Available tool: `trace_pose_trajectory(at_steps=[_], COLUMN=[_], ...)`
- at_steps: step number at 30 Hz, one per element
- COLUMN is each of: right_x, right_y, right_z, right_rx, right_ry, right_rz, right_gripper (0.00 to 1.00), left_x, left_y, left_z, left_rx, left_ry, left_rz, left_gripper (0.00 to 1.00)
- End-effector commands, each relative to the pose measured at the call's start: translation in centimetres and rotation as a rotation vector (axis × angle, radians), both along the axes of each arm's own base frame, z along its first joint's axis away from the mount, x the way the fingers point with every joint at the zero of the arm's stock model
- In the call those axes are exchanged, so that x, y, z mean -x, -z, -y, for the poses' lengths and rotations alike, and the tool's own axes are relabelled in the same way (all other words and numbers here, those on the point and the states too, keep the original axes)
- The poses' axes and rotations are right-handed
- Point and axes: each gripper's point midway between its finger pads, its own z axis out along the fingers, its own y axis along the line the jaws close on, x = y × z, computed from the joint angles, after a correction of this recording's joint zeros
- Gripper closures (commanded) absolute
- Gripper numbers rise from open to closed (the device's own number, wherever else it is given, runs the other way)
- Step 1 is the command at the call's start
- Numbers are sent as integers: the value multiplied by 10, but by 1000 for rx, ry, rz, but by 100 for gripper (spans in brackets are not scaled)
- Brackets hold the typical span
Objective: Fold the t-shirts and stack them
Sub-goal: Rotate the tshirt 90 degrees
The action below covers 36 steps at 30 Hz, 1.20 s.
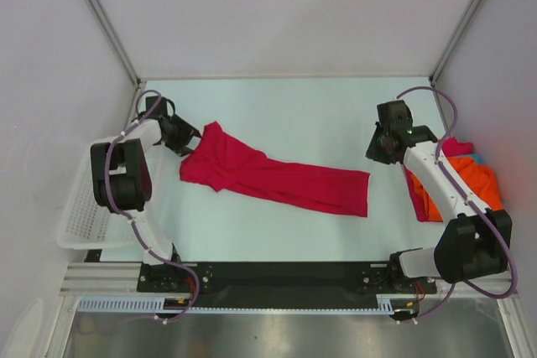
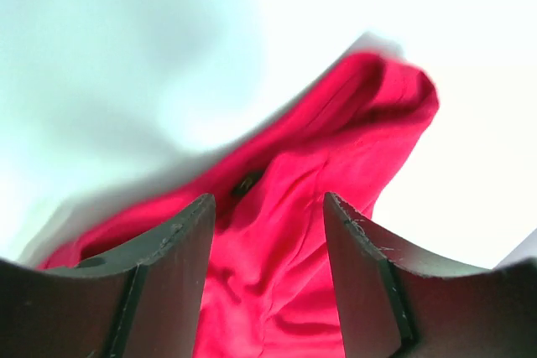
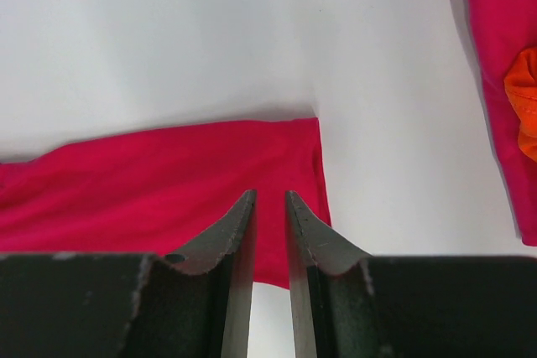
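Note:
A crimson red t-shirt (image 1: 277, 178) lies stretched across the table from left to lower right, bunched at its left end. My left gripper (image 1: 191, 144) sits at that bunched end. In the left wrist view the gripper (image 2: 267, 199) is open, with rumpled red cloth (image 2: 336, 140) showing between and beyond the fingers. My right gripper (image 1: 377, 154) hovers above the table just past the shirt's right end. In the right wrist view its fingers (image 3: 270, 193) stand a narrow gap apart with nothing between them, over the shirt's edge (image 3: 151, 173).
A heap of t-shirts lies at the right edge under the right arm: orange (image 1: 474, 178), magenta-pink (image 1: 457, 147) and a bit of teal (image 1: 477, 158). A white lattice basket (image 1: 80, 215) stands at the left edge. Walls enclose the table on three sides.

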Motion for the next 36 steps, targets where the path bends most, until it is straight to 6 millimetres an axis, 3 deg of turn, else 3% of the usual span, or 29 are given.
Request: trace_pose_trajectory(at_steps=[1, 5, 8, 10, 14, 16, 17, 18, 19, 22, 23, 25, 26, 27, 29, 30, 33, 35, 36], right_x=[-8, -8, -10, -12, -22, -24, -30, -31, -34, -43, -45, -54, -54, -60, -54, -51, -45, -41, -39], right_y=[-15, -15, -12, -7, 2, 9, 8, 10, 11, 25, 41, 44, 64, 59, 67, 82, 82, 70, 76], right_z=[4, 5, 3, 0, -19, -35, -44, -57, -65, -106, -119, -148, -158, -174, -205, -215, -255, -286, -295], right_rx=[9, 14, 9, 4, -24, -31, -49, -61, -73, -156, -170, -194, -195, -207, -216, -219, -234, -266, -266], right_ry=[12, 15, 12, 5, -40, -89, -115, -154, -182, -300, -350, -424, -456, -494, -584, -606, -693, -760, -782], right_rz=[33, 32, 29, 20, 13, 5, 20, 19, 23, -15, -57, -71, -131, -115, -140, -180, -184, -153, -166], right_gripper=[75, 75, 75, 75, 73, 70, 69, 68, 63, 62, 62, 63, 64, 64, 64, 64, 63, 61, 61], left_x=[-21, -21, -23, -27, -34, -35, -33, -32, -31, -23, -21, -13, -10, -5, 1, 8, 21, 29, 35], left_y=[2, 4, -8, -25, -60, -81, -88, -103, -108, -119, -120, -121, -121, -120, -119, -118, -117, -120, -114], left_z=[-15, -11, -11, -7, 23, 23, 35, 37, 37, 40, 42, 40, 39, 38, 37, 36, 35, 35, 36], left_rx=[-67, -57, -98, -122, -142, -223, -260, -304, -329, -382, -383, -384, -388, -390, -393, -395, -398, -401, -400], left_ry=[-2, 10, 24, 74, 224, 253, 288, 312, 319, 336, 339, 332, 329, 328, 333, 332, 337, 341, 351], left_rz=[-2, -1, 34, 91, 211, 268, 286, 323, 333, 346, 348, 348, 346, 344, 337, 333, 334, 349, 335], left_gripper=[40, 40, 40, 40, 40, 39, 39, 39, 38, 39, 38, 39, 39, 38, 39, 39, 38, 38, 38])
